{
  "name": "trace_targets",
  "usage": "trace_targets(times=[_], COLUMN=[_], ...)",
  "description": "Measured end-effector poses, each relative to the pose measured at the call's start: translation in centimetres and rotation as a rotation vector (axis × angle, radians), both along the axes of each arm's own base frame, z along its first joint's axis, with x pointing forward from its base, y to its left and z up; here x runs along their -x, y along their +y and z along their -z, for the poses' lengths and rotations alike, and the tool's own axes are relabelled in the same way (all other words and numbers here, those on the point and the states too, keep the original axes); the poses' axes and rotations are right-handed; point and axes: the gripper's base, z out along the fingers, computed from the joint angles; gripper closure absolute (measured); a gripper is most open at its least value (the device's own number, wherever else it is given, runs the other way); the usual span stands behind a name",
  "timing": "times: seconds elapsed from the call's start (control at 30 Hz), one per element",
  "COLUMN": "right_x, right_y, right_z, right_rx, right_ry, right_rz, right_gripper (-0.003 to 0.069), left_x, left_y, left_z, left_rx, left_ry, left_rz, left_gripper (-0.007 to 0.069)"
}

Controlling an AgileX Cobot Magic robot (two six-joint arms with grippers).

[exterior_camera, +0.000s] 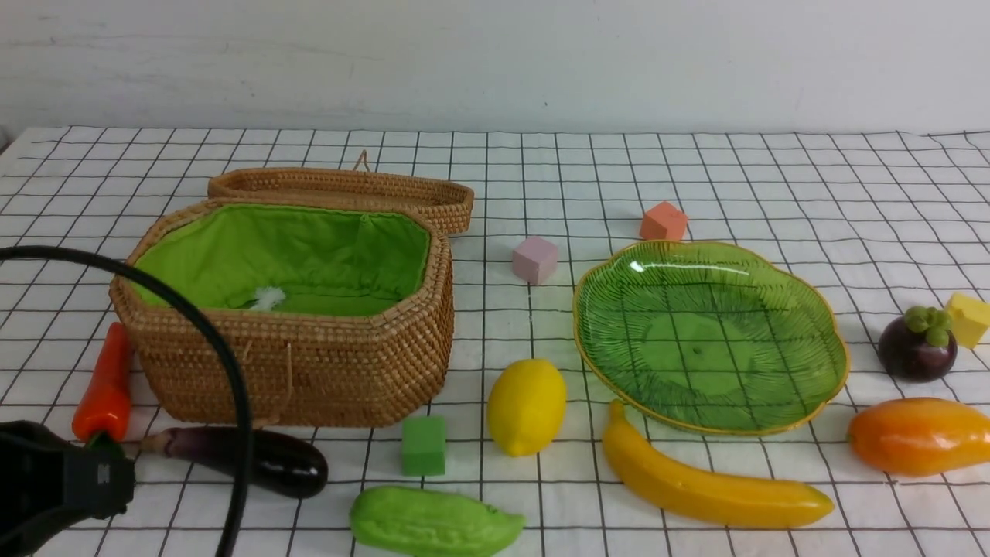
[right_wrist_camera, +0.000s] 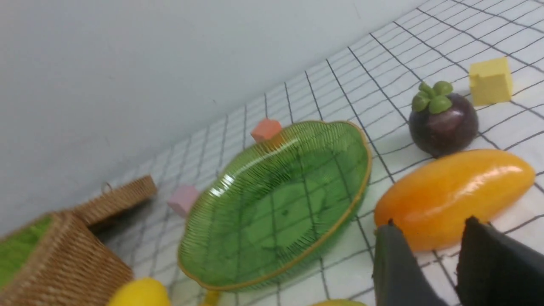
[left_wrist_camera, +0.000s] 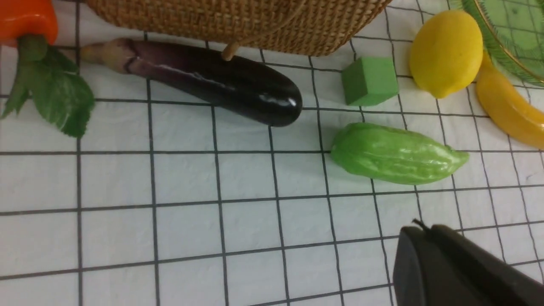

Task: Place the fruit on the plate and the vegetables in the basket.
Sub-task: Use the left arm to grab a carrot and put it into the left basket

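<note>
The open basket (exterior_camera: 309,371) with green lining stands at the left, the green plate (exterior_camera: 696,340) at the right, both bare of food. Around the basket lie the carrot (exterior_camera: 104,387), eggplant (exterior_camera: 247,456) and gourd (exterior_camera: 433,522). Lemon (exterior_camera: 526,406) and banana (exterior_camera: 704,483) lie in front of the plate, with mango (exterior_camera: 920,435) and mangosteen (exterior_camera: 916,348) to its right. My left gripper (left_wrist_camera: 420,229) is shut and empty above bare cloth, short of the gourd (left_wrist_camera: 395,153). My right gripper (right_wrist_camera: 430,222) is open, its tips just short of the mango (right_wrist_camera: 450,195).
The basket's lid (exterior_camera: 348,189) lies behind it. Foam cubes are scattered about: green (exterior_camera: 424,445) by the lemon, pink (exterior_camera: 534,259), orange (exterior_camera: 663,221) behind the plate, yellow (exterior_camera: 968,319) beside the mangosteen. My left arm's black cable (exterior_camera: 224,363) arcs in front of the basket.
</note>
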Motion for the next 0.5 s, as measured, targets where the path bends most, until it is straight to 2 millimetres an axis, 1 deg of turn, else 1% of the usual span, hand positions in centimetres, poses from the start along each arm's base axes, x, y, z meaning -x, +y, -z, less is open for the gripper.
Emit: trace_targets(times=[0.07, 0.13, 0.2, 0.23, 0.27, 0.3, 0.33, 0.47, 0.5], right_x=[0.0, 0.0, 0.2, 0.6, 0.8, 1.2, 1.3, 1.7, 1.5], right_y=[0.0, -0.1, 0.3, 0.7, 1.0, 1.4, 1.8, 3.1, 3.4], right_z=[-0.2, -0.6, -1.5, -3.1, -4.2, -5.9, -7.1, -13.5, -14.5], right_rx=[-0.031, -0.113, -0.163, -0.158, -0.136, -0.093, -0.035, 0.200, 0.250], right_ry=[-0.018, -0.056, -0.038, -0.029, -0.014, 0.010, 0.055, 0.181, 0.238], right_rz=[0.005, 0.011, -0.034, -0.089, -0.135, -0.193, -0.249, -0.476, -0.533], right_gripper=[0.0416, 0.0418, 0.0429, 0.0440, 0.0453, 0.0466, 0.0477, 0.0519, 0.0523], left_x=[0.0, -0.1, -0.2, -0.3, -0.5, -0.8, -1.1, -2.9, -3.3], left_y=[0.2, 0.7, 1.1, 1.5, 1.7, 1.9, 2.0, 2.2, 2.2], left_z=[-0.1, -0.3, -0.5, -0.6, -0.6, -0.6, -0.5, -0.1, -0.1], left_rx=[-0.015, -0.052, -0.074, -0.098, -0.111, -0.120, -0.127, -0.147, -0.154], left_ry=[0.002, 0.005, 0.010, 0.011, 0.020, 0.030, 0.040, 0.100, 0.110], left_rz=[-0.015, -0.061, -0.107, -0.140, -0.166, -0.188, -0.201, -0.223, -0.225], left_gripper=[0.0638, 0.0638, 0.0638, 0.0638, 0.0638, 0.0638, 0.0638, 0.0638, 0.0638])
